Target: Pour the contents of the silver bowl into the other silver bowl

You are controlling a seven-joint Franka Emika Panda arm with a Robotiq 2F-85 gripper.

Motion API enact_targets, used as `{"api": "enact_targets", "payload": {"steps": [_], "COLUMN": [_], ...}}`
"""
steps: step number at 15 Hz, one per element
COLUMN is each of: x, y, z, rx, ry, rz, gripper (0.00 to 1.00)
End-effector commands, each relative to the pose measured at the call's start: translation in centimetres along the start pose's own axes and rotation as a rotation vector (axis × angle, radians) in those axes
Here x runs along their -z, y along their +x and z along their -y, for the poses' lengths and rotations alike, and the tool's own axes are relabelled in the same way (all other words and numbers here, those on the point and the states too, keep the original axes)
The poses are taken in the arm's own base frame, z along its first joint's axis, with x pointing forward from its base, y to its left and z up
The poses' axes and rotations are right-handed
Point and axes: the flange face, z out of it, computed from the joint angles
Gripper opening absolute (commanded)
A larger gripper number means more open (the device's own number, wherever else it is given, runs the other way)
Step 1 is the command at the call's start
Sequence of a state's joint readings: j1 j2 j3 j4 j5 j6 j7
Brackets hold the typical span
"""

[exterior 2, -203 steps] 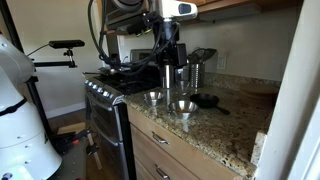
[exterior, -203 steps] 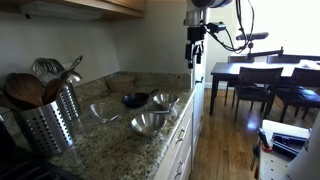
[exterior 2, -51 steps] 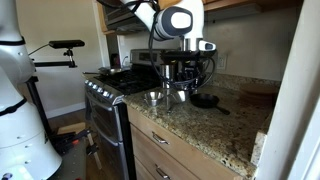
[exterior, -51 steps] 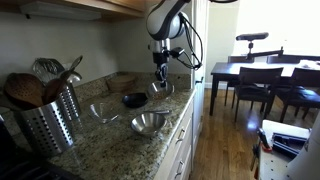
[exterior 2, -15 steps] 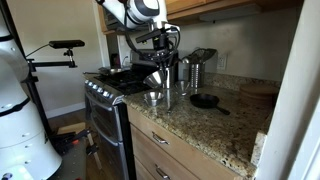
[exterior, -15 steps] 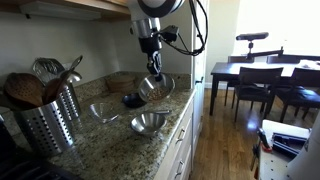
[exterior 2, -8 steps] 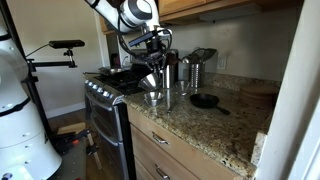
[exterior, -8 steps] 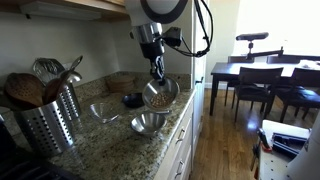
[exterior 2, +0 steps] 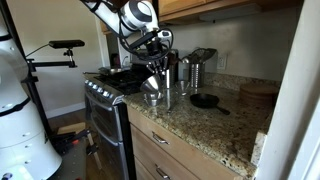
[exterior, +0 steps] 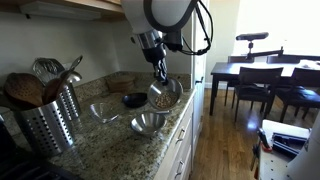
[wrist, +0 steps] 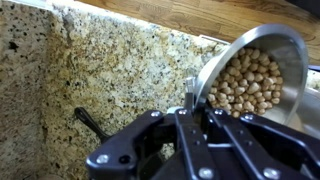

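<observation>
The tool (wrist: pixel 190 102) is clenched on the rolled rim of the silver bowl (wrist: pixel 255 70). That bowl hangs in the air, tipped steeply onto its side, just above the other silver bowl (exterior: pixel 150 123), which rests on the counter (exterior: pixel 120 150). So I'd say the picking up and carrying across are done and the pour itself is in hand.

In the wrist view the tipped bowl is packed with small round tan pieces, like chickpeas, heaped against its lower wall. I see none in the air and none past the lip. In an exterior view the other silver bowl looks bare inside, though it is too small there for me to be sure.

By my reckoning, the bowl has to tip further until the pieces slide out. Its lip must stay over the other silver bowl so nothing skips onto the granite.

Further back from the other silver bowl sit a dark skillet (exterior: pixel 134 99) and a paler grey bowl (exterior: pixel 103 112), both apart from the tool.

The wrist view shows only part of the other silver bowl, at its right edge behind the held one. In an exterior view the held bowl (exterior 2: pixel 152 82) overlaps the one beneath, hiding the gap between them.
</observation>
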State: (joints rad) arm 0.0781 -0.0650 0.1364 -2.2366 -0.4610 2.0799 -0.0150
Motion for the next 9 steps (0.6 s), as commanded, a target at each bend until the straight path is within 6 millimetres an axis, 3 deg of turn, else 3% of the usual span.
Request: {"api": "enact_targets", "payload": {"steps": [1, 9], "x": [0.9, 1.9], "y": [1.0, 3.6], "z": [0.3, 2.1], "rx": [0.009, 0.076], "ry": [-0.067, -0.103], "rz": [0.020, 0.005], "gripper": [0.08, 0.08]}}
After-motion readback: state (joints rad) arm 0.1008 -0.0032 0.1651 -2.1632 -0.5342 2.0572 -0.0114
